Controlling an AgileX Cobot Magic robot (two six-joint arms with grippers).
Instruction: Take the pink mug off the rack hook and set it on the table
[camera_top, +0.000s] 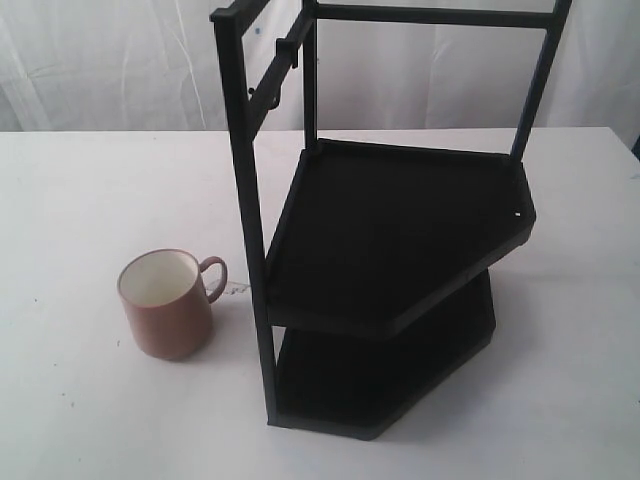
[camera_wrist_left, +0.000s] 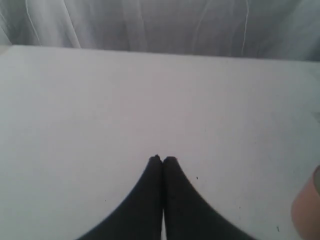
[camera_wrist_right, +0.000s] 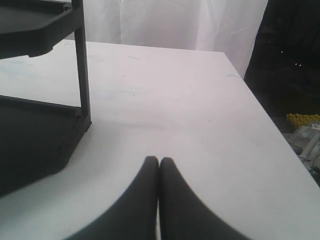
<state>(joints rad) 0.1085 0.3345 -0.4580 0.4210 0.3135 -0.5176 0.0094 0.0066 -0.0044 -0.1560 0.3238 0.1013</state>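
The pink mug stands upright on the white table, left of the rack, handle pointing toward the rack's front post. A sliver of its pink side shows at the edge of the left wrist view. The rack hook juts bare from the slanted upper crossbar. My left gripper is shut with nothing in it, high over bare table and apart from the mug. My right gripper is also shut and empty, over the table beside the rack's lower shelf. Neither gripper appears in the exterior view.
The rack's two black shelves and thin posts fill the middle and right of the table. White curtains hang behind. The table's right edge drops to a dark area with clutter.
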